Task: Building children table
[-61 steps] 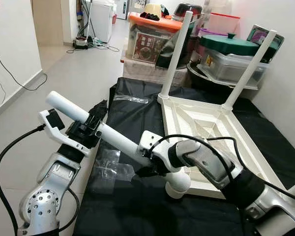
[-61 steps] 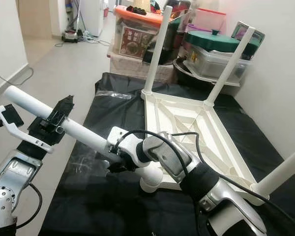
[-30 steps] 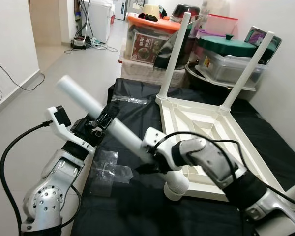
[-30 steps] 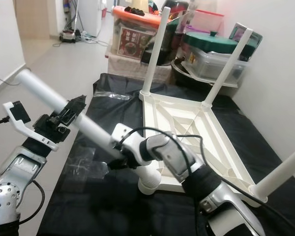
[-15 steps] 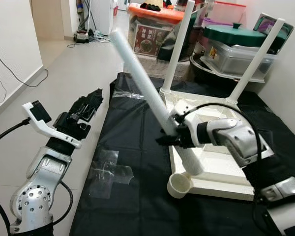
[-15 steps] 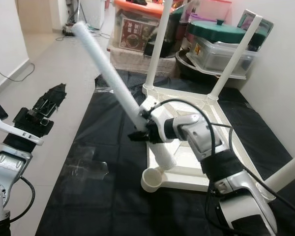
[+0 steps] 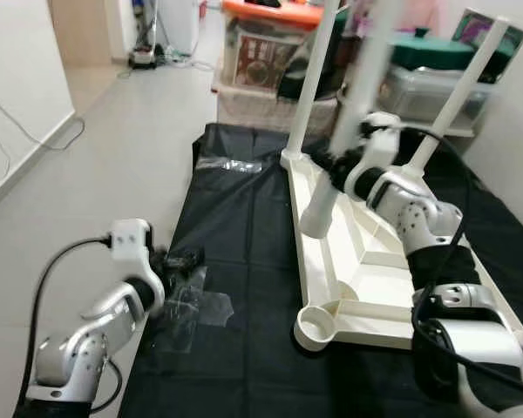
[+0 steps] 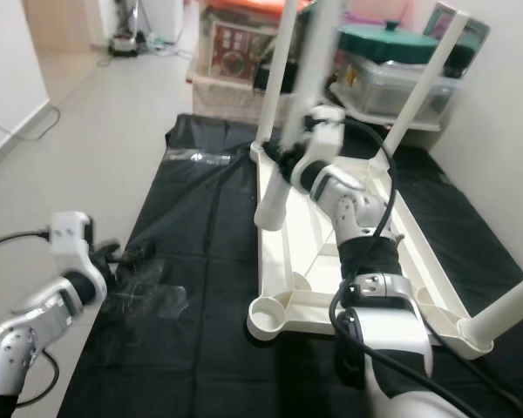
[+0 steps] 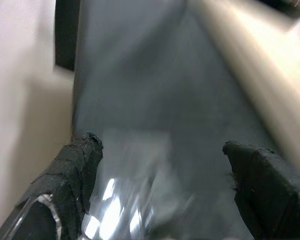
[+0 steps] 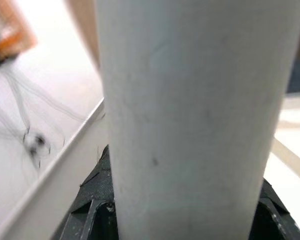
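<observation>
Black sheeting (image 7: pixel 235 261) is covering the work table, and the white upturned table top (image 7: pixel 375 279) is lying on it with legs pointing up. Above it, the right gripper (image 7: pixel 338 164) is pinching the loose table leg (image 7: pixel 349 113), its long axis nearly upright, lower end hanging over the frame. Left gripper (image 9: pixel 165 165) is hovering spread over the sheeting.

A black sheet (image 7: pixel 235 261) is spread on a work table above the light tiled floor (image 7: pixel 131 131), with a piece of clear plastic wrap (image 7: pixel 187 305) lying near its left edge. Behind the sheet, plastic storage boxes are stacked: one with an orange lid (image 7: pixel 275 39) and a clear one with a green lid (image 8: pixel 392 61). A black cable (image 7: pixel 9 131) is seen along the left wall (image 7: pixel 17 78).
</observation>
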{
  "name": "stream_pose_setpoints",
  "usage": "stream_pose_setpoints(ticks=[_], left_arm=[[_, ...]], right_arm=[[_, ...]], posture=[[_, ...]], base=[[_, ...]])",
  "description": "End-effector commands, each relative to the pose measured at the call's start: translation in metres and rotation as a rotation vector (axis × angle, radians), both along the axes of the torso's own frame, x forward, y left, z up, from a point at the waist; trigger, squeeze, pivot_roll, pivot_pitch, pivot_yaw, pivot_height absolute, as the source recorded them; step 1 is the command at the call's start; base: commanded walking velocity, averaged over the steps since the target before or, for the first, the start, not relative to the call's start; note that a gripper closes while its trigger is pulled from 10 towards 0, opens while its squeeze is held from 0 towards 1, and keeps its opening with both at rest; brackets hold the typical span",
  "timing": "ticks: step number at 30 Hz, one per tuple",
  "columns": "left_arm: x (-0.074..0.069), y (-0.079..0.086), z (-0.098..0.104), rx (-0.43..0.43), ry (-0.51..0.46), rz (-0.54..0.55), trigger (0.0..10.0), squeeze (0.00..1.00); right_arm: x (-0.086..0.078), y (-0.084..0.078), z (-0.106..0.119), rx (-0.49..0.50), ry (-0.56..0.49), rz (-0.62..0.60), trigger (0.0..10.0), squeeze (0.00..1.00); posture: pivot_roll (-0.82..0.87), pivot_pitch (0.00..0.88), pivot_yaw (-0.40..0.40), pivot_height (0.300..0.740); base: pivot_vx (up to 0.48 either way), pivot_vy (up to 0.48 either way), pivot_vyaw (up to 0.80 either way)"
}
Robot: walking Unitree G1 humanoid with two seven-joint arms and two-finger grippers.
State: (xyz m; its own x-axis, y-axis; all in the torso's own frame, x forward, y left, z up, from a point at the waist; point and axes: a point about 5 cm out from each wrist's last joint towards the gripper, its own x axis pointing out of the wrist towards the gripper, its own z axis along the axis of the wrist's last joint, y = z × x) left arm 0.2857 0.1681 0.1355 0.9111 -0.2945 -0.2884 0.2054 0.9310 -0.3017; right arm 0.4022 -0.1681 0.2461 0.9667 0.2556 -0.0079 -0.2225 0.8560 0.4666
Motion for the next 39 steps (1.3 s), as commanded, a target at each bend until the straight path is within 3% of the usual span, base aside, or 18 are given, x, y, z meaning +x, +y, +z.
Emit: stream_pose_setpoints(ticks=[1,3,4,8,12,16,26,28,31,33,34,35,39], left_arm=[[0.001,-0.005,0.003,0.006,-0.007,-0.032,10.0,0.00],[0.001,-0.005,0.003,0.002,-0.008,-0.035,10.0,0.00],[0.001,-0.004,0.005,0.020,-0.018,-0.040,10.0,0.00],[-0.001,-0.003,0.005,0.015,-0.009,-0.060,10.0,0.00],[-0.005,-0.005,0.003,0.022,-0.006,-0.085,10.0,0.00],[-0.007,-0.014,0.006,0.085,-0.012,-0.190,10.0,0.00],[-0.008,-0.015,0.008,0.122,-0.059,-0.225,10.0,0.00],[-0.005,-0.013,0.011,0.223,-0.148,-0.202,10.0,0.00],[-0.004,-0.012,0.013,0.263,-0.187,-0.199,10.0,0.00],[-0.006,-0.019,0.020,0.200,-0.224,-0.284,10.0,0.00],[-0.006,-0.019,0.020,0.200,-0.224,-0.284,10.0,0.00],[-0.008,-0.027,0.027,0.185,-0.275,-0.367,10.0,0.00],[-0.010,-0.035,0.030,0.196,-0.301,-0.438,10.0,0.00]], right_arm=[[0.000,-0.001,-0.003,0.071,0.007,-0.029,9.0,0.00],[0.000,-0.001,-0.003,0.081,0.007,-0.032,9.0,0.00],[0.000,0.002,-0.003,0.118,0.000,-0.033,10.0,0.00],[0.000,0.006,-0.001,0.209,-0.017,-0.057,10.0,0.00],[0.001,0.009,-0.001,0.241,-0.008,-0.076,10.0,0.00],[-0.001,0.017,-0.004,0.251,-0.009,-0.051,10.0,0.00],[-0.004,0.025,-0.008,0.251,-0.008,-0.033,10.0,0.00],[-0.006,0.030,-0.012,0.233,-0.004,-0.029,10.0,0.00],[-0.008,0.033,-0.014,0.216,-0.005,-0.026,10.0,0.00],[-0.013,0.048,-0.014,0.166,-0.025,0.013,10.0,0.00],[-0.013,0.048,-0.014,0.166,-0.025,0.013,10.0,0.00],[-0.021,0.067,-0.014,0.123,-0.052,0.068,10.0,0.00],[-0.028,0.085,-0.012,0.103,-0.076,0.127,10.0,0.00]], posture=[[0.07,0.000,-0.128,0.740],[0.07,0.000,-0.128,0.740],[0.08,0.000,-0.128,0.740],[0.08,0.000,-0.129,0.740],[0.08,0.000,-0.130,0.740],[0.08,0.000,-0.129,0.740],[0.09,0.000,-0.125,0.740],[0.08,0.000,-0.122,0.740],[0.08,0.000,-0.122,0.740],[0.08,0.000,-0.117,0.740],[0.08,0.000,-0.117,0.740],[0.08,0.000,-0.114,0.740],[0.08,0.000,-0.112,0.740]], base=[[0.000,0.000,0.00],[0.000,0.000,0.00],[0.000,0.000,0.00],[0.000,0.000,0.00],[0.000,0.000,0.00],[0.000,0.000,0.00],[0.000,0.000,0.00],[0.000,0.000,0.00],[0.000,0.000,0.00],[0.000,0.000,0.00],[0.000,0.000,0.00],[0.000,0.000,0.00],[0.000,0.000,0.00]])
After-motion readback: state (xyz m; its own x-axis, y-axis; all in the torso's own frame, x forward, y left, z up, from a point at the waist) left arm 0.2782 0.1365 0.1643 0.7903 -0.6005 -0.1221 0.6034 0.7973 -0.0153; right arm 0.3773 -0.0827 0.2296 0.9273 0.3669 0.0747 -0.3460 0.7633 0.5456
